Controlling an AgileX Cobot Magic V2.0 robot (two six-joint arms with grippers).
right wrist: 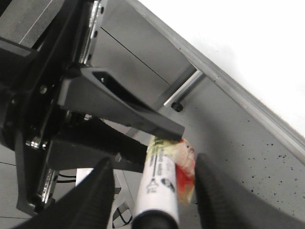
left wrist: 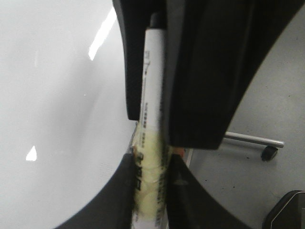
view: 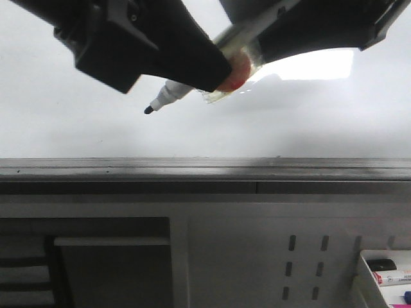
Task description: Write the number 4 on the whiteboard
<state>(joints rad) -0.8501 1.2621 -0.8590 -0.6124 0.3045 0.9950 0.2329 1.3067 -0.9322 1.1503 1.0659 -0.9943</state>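
The whiteboard [view: 77,128] fills the upper front view; no number 4 or other drawn line shows on it. My left gripper [view: 218,74] is shut on a white marker [view: 174,92] at its yellow-and-red taped middle, with the black tip [view: 149,110] pointing down-left near the board; I cannot tell whether it touches. In the left wrist view the left gripper [left wrist: 150,167] clamps the marker [left wrist: 151,95]. My right gripper [view: 270,25] is open, its fingers [right wrist: 107,186] standing apart on both sides of the marker's rear end [right wrist: 159,186].
A bright rectangular glare [view: 321,64] lies on the board under the right arm. The grey edge rail [view: 205,168] runs across below the board. Below it are a grey perforated panel [view: 302,263] and a white tray [view: 369,282] with spare markers at the lower right.
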